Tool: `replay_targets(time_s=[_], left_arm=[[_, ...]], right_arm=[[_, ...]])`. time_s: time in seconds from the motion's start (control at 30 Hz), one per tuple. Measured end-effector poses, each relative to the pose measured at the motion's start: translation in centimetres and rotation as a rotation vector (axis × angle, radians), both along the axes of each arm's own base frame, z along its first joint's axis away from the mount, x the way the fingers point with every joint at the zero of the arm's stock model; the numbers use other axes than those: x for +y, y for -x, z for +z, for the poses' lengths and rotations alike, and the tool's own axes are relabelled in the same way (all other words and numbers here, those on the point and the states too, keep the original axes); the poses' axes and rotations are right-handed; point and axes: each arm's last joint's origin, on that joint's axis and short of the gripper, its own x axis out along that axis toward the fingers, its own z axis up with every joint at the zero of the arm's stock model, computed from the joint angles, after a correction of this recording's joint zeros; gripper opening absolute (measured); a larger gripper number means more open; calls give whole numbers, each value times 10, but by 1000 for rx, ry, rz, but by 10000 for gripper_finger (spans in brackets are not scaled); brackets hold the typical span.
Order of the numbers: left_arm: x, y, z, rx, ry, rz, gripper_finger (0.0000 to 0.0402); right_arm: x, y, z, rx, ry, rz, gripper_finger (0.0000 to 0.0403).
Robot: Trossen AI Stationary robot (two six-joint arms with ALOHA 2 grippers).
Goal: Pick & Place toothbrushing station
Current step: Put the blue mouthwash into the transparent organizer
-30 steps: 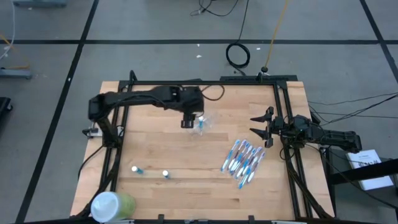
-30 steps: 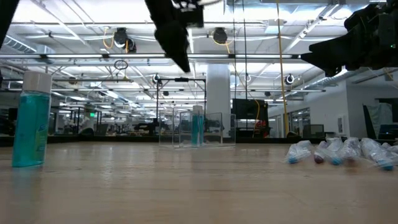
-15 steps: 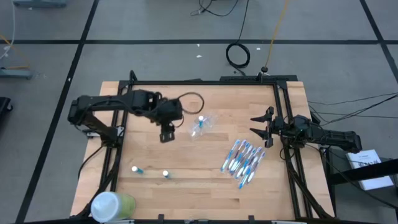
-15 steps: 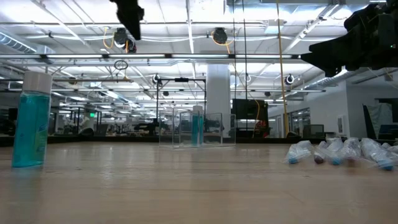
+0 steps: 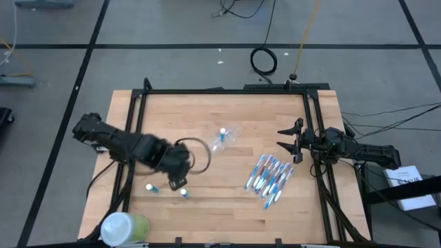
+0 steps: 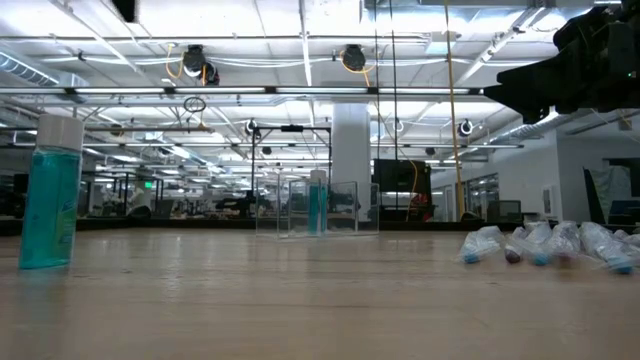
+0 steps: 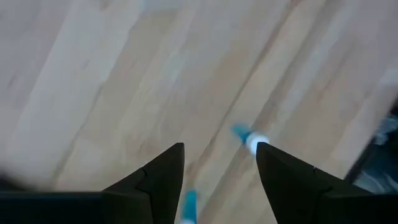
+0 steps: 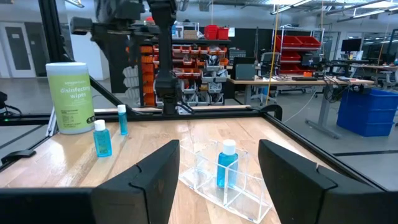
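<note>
The small clear cup (image 5: 225,136) sits mid-table with one white-and-teal tube (image 8: 227,163) inside it. Two more tubes (image 5: 148,187) (image 5: 184,192) stand on the wood near the table's front left. Several blue-and-white toothbrushes (image 5: 269,174) lie in a bunch at the right. My left gripper (image 5: 180,184) hovers open, pointing down, high above the two tubes. One tube (image 7: 249,140) shows beyond its fingers (image 7: 168,168), the other (image 7: 189,203) below the gap. My right gripper (image 5: 284,145) waits open at the table's right edge.
A larger green cup with a white lid (image 5: 124,227) stands at the near left corner. A black frame (image 5: 227,91) borders the table's far and side edges. Bare wood lies between the tubes and the toothbrushes.
My left gripper has swung from beside the clear cup toward the table's near left and now hangs over the two standing tubes. It has rolled about its pointing line on the way. The cup, tubes and toothbrushes have stayed where they were.
</note>
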Motion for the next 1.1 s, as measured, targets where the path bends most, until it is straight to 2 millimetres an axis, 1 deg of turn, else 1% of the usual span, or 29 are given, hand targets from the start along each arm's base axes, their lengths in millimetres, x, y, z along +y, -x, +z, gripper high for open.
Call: replay_targets(time_s=[0.2,0.27,0.37,0.5,0.6,0.7,0.93,1.03,1.1], left_arm=[[-38,21,0,-50,9,202,182],[-49,29,-3,-60,15,253,177],[-62,41,-15,-24,33,363,173],[-72,55,-38,91,54,542,173],[-76,64,-52,172,46,625,177],[-78,70,-62,239,36,668,191],[-73,74,-80,269,-33,693,226],[-71,79,-90,292,-63,690,236],[-69,83,-92,291,-65,695,240]], right_arm=[[0,0,0,0,0,0,212],[0,0,0,0,0,0,212],[0,0,0,0,0,0,212],[0,0,0,0,0,0,212],[0,0,0,0,0,0,212],[0,0,0,0,0,0,212],[0,0,0,0,0,0,212],[0,0,0,0,0,0,212],[0,0,0,1,0,0,212]])
